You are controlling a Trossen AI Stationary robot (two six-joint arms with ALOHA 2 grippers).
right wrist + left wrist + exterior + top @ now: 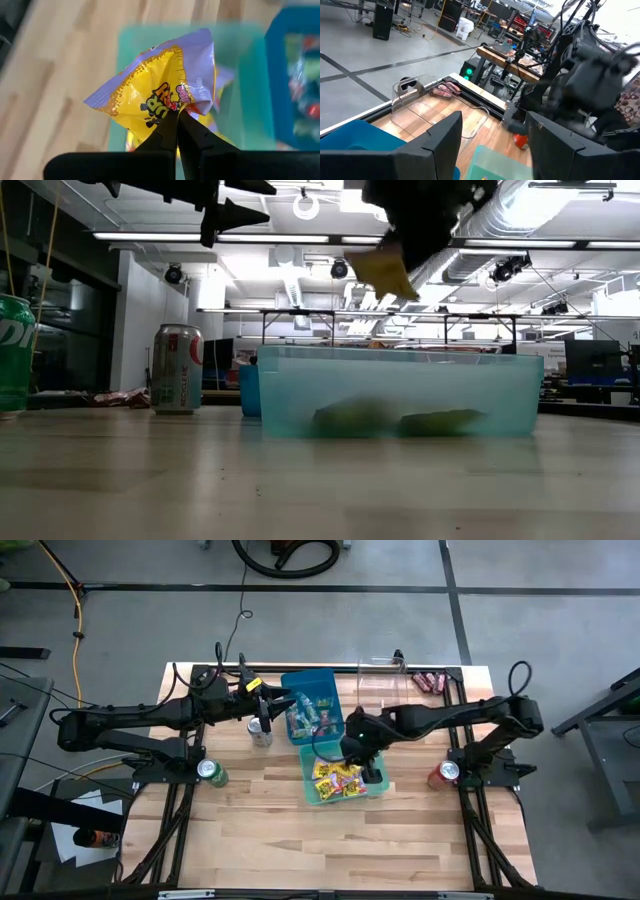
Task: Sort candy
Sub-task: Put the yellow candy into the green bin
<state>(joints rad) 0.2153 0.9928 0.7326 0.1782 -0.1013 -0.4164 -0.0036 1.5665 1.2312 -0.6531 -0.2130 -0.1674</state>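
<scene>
A yellow candy packet (pixel 155 85) with purple print is in my right gripper (pixel 177 112), which is shut on it above the teal bin (pixel 308 780). Several more yellow packets (pixel 338 780) lie in that bin. In the low view the packet (pixel 385 270) hangs high over the teal bin (pixel 400 385). The blue bin (pixel 312 680) holds mixed small sweets (pixel 303 720). My left gripper (pixel 283 700) hovers open at the blue bin's left side, touching nothing; its wrist view shows the open left gripper (pixel 492 125) above the blue bin (pixel 350 135). My right gripper pinches the yellow packet between its two fingers at one edge of the wrapper (pixel 172 106). The fingers come from above, pointing down. The packet is lifted clear over the teal bin and hangs below the fingers (pixel 400 240).
A silver can (pixel 260 730) stands left of the bins, a green can (pixel 212 773) by the left arm's base, a red can (pixel 443 773) by the right arm's base. A clear container (pixel 385 680) and maroon sweets (pixel 430 682) lie at the far edge. The near half of the table (pixel 330 850) is bare wood.
</scene>
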